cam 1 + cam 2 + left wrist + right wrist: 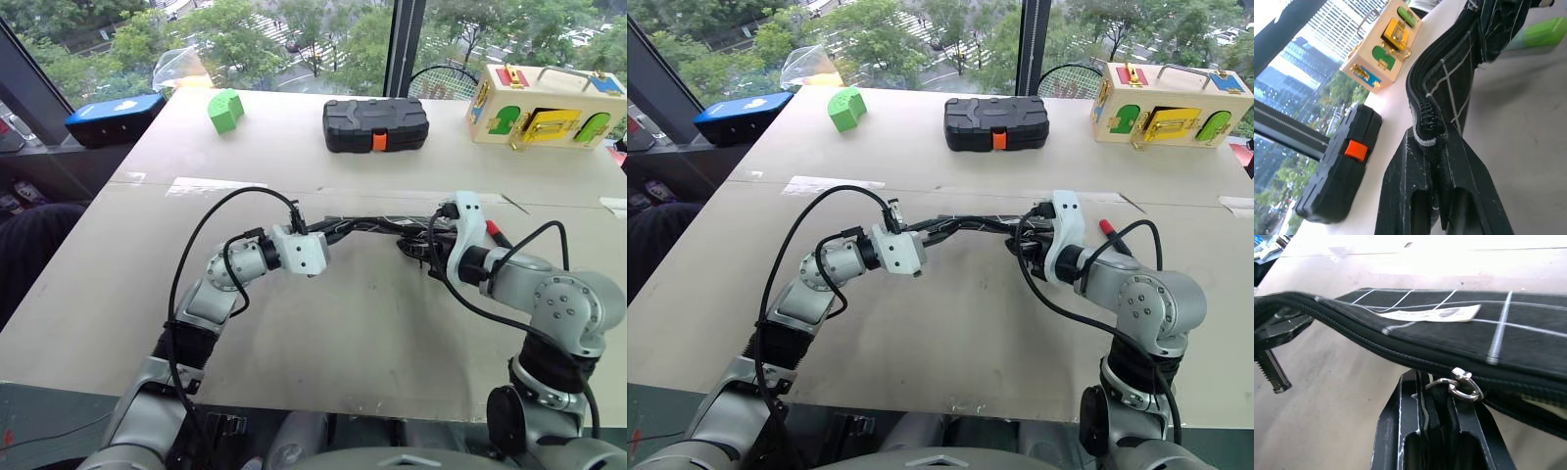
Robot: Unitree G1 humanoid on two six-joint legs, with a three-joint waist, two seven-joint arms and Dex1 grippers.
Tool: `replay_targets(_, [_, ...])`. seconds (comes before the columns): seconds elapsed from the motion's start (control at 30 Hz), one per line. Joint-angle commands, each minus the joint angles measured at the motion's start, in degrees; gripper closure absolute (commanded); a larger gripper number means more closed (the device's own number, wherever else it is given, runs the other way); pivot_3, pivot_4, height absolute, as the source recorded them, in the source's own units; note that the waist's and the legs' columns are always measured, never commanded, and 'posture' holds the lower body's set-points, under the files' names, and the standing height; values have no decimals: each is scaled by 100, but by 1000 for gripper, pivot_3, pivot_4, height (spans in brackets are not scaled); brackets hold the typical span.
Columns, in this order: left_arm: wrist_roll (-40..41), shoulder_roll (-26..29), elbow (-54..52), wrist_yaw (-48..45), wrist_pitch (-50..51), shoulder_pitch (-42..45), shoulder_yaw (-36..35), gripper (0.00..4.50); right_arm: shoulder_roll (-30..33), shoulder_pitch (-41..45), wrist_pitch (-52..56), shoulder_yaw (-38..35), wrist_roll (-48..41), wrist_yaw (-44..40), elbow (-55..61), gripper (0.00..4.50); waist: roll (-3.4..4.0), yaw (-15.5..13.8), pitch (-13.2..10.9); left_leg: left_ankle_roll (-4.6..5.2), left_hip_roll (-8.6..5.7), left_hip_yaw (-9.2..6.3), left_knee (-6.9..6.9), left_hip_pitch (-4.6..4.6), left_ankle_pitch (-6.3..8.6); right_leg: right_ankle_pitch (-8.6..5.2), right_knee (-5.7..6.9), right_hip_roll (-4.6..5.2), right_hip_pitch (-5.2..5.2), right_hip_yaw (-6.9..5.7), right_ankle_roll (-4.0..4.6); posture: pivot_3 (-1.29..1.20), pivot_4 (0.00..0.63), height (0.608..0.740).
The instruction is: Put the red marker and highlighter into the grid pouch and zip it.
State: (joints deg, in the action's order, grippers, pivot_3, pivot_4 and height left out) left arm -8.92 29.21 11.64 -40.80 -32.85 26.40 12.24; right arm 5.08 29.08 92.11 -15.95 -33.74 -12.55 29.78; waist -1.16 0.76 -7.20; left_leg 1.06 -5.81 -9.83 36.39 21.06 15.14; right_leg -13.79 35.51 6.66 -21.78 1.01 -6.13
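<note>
The grid pouch hangs stretched between my two grippers just above the table. My left gripper is shut on the pouch's end, at the zipper. My right gripper is shut on the black zipper cord below the slider's ring. The zipper looks closed from the left gripper up to the slider, and tan lining shows past it. The red marker lies on the table behind my right wrist, partly hidden. The highlighter lies on the table beyond the pouch.
At the back of the table stand a black hard case with an orange latch, a green arched block and a wooden latch box. A blue box sits off the table's far left corner.
</note>
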Motion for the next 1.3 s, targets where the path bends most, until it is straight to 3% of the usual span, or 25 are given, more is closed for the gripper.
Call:
replay_targets(0.03, [-36,-104,-267,39,-105,182,142,4500,-137,315,39,371,-272,-158,-32,4446,0,6,0,0,0,0,0,0,0,0,2,0,-2,0,0,0,150,740])
replay_targets(0.33, [53,-214,-277,-229,-91,269,412,4500,47,842,-107,868,-281,-502,-595,4446,1,2,-1,0,-2,3,-1,1,0,0,9,2,-7,-2,0,0,150,740])
replay_targets(0.47, [80,-287,-283,-315,-54,305,500,4500,249,1050,-433,1790,-261,-841,-949,4446,2,39,-1,0,0,4,-3,0,0,0,10,1,-11,-4,0,0,150,740])
replay_targets(0.67, [128,-357,-341,-306,167,370,399,4500,654,1131,-775,2301,-218,-1240,-1153,4446,0,-4,0,0,-3,0,-1,2,0,0,10,6,-11,-8,0,0,150,740])
replay_targets(0.87, [464,-232,-591,-323,449,47,159,4500,899,991,-1235,1796,63,-1030,-1255,4446,0,12,0,-1,-1,-1,-2,3,0,0,8,5,-12,-11,0,0,150,740])
replay_targets(0.9, [552,-199,-650,-328,575,-32,85,4500,1097,872,-1429,1732,79,-1129,-1098,3966,0,12,1,-1,0,-1,-3,3,0,0,8,4,-12,-11,0,0,150,740])
replay_targets(0.97, [656,-119,-747,-342,783,-153,-33,4500,1343,598,-1476,1460,-75,-1244,-686,3490,-1,-29,1,-1,-1,-3,-3,5,0,0,6,5,-12,-12,0,0,150,740])
replay_targets(1.1, [825,-74,-855,-294,1162,-198,-180,4500,1848,28,-1261,1109,-545,-1477,376,1710,0,-32,0,0,-3,-9,-3,16,0,0,-10,8,-12,-19,0,0,150,740])
replay_targets(1.2, [867,-64,-856,-310,1242,-192,-230,4500,2037,-280,-1033,597,-942,-1514,974,1710,-1,-25,1,1,-1,-8,-3,15,1,0,-11,8,-10,-20,0,0,150,740])
replay_targets(1.3, [894,-42,-836,-334,1251,-193,-252,4500,1978,-421,-849,79,-990,-1190,1236,2616,-2,-21,1,16,-1,-4,-2,14,9,0,-11,8,-8,-17,-1,0,150,740])
